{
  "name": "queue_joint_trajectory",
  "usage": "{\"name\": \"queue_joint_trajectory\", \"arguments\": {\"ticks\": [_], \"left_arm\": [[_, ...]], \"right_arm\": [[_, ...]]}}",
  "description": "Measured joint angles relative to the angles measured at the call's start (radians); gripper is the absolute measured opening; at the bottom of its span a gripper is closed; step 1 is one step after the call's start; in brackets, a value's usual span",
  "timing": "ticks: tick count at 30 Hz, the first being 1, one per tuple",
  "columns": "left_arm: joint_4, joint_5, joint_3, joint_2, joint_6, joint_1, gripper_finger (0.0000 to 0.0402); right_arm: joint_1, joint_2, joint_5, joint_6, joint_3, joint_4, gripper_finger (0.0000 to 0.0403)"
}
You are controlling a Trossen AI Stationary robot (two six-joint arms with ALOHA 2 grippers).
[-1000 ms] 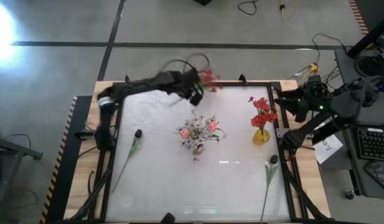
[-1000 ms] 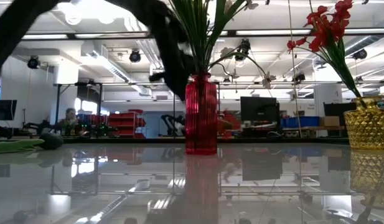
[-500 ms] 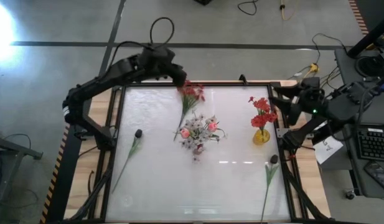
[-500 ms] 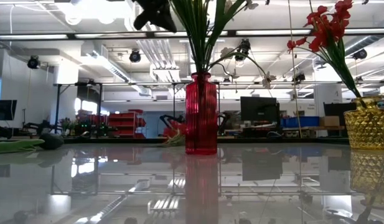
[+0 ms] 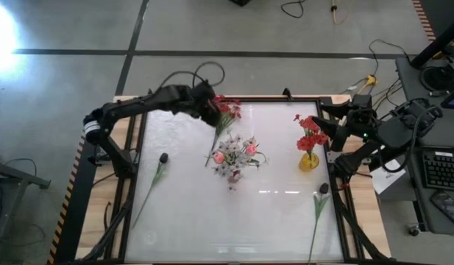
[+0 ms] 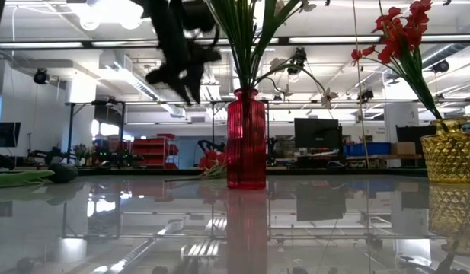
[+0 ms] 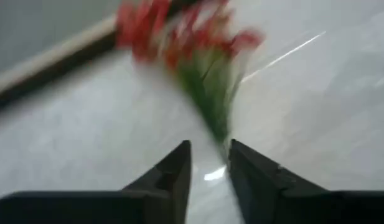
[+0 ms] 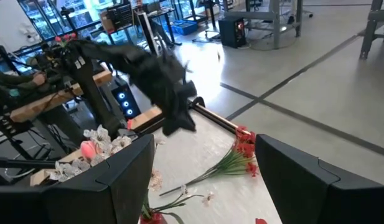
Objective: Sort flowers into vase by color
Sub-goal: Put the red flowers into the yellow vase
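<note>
Because the red spray of artificial blossoms on thin green stalks (image 5: pixel 223 118) lies flat on the white table (image 5: pixel 271 221) near its far edge, the left gripper (image 5: pixel 209 112) hovers just beside its blooms, fingers a little apart with the stalk end between their tips in the wrist view; whether they touch it cannot be told. The spray's long axis runs diagonally, blossoms toward the far edge, stalks pointing past the left side of the ribbed red glass vase (image 6: pixel 245 139) of white and pink flowers mid-table. Further right, a faceted yellow vase (image 5: pixel 308 161) holds red flowers, likely the spray's destination. The right gripper (image 5: pixel 331 133) waits partly open at the table's right edge.
</note>
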Motion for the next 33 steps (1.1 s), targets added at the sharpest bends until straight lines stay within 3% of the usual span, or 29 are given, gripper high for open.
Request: {"name": "queue_joint_trajectory", "arguments": {"ticks": [4, 7, 14, 20, 27, 33], "left_arm": [[0.242, 0.002, -0.171, 0.013, -0.062, 0.006, 0.0156], [0.385, 0.026, -0.207, 0.077, -0.064, 0.005, 0.0185], [0.28, 0.068, -0.088, 0.293, -0.127, 0.032, 0.0213], [0.262, 0.057, -0.019, 0.399, -0.104, 0.028, 0.0243], [0.27, 0.024, 0.037, 0.461, -0.089, 0.024, 0.0227], [0.273, 0.011, 0.042, 0.494, -0.071, 0.025, 0.0164]], "right_arm": [[0.0, 0.001, 0.0, 0.016, 0.0, -0.001, 0.027], [-0.013, -0.003, 0.032, 0.041, 0.0, -0.001, 0.027], [-0.044, -0.027, 0.061, 0.115, 0.0, 0.003, 0.027], [-0.044, -0.017, 0.054, 0.158, 0.0, 0.004, 0.027], [-0.043, 0.004, 0.037, 0.16, 0.0, 0.004, 0.027], [-0.043, 0.016, 0.019, 0.16, 0.0, 0.006, 0.027]]}}
